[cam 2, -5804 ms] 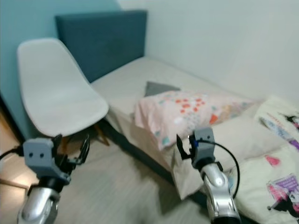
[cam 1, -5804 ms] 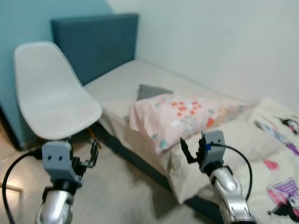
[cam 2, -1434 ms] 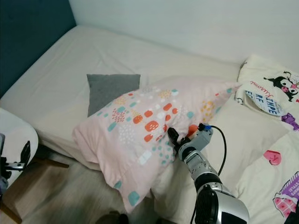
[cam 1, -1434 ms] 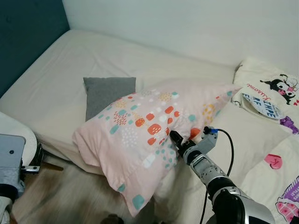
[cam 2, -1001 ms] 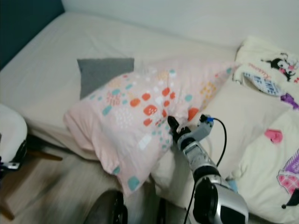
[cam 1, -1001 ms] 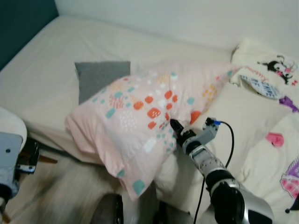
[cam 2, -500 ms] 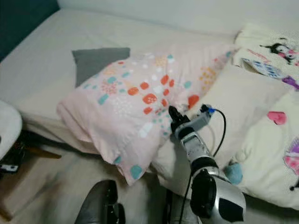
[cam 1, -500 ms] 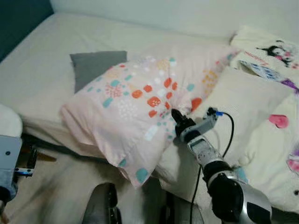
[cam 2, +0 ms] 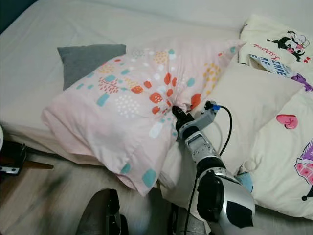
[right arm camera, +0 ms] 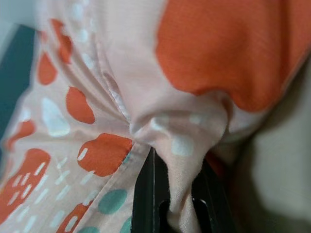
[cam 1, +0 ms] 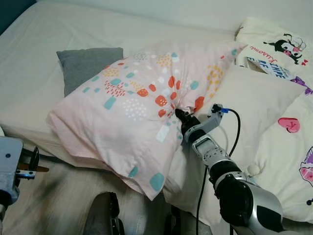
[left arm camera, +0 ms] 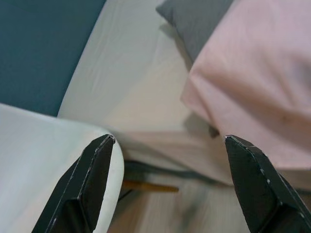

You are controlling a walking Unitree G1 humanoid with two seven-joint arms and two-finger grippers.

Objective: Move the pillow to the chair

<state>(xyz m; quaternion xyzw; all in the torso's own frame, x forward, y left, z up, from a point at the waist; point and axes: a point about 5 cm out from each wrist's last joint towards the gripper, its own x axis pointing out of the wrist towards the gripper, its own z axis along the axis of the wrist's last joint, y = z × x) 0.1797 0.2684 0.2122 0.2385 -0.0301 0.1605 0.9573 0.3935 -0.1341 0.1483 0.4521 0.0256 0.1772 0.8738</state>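
The pink pillow (cam 1: 128,108) with coloured spots lies across the bed's edge, its lower corner hanging over the floor. My right gripper (cam 1: 179,116) is shut on a bunched fold in the pillow's right side. In the right wrist view the fabric (right arm camera: 146,97) is pinched between the black fingers (right arm camera: 145,194). My left gripper (cam 1: 32,159) hangs low at the left, open and holding nothing. Its wrist view shows the gripper (left arm camera: 168,140) spread wide, with the white chair seat (left arm camera: 43,165) beside one finger and the pillow's end (left arm camera: 252,92) beyond.
A small grey cushion (cam 1: 87,63) lies behind the pillow on the cream mattress (cam 1: 44,54). A plain cream pillow (cam 1: 259,100) and a cartoon-print blanket (cam 1: 276,46) lie to the right. The teal headboard (left arm camera: 43,48) stands past the chair. My dark leg (cam 1: 105,218) is over the wooden floor.
I have come close to the bed since the oldest frames, and my right gripper, then open in the air, now clamps the pillow. Over the last second the view shifted; the grip held.
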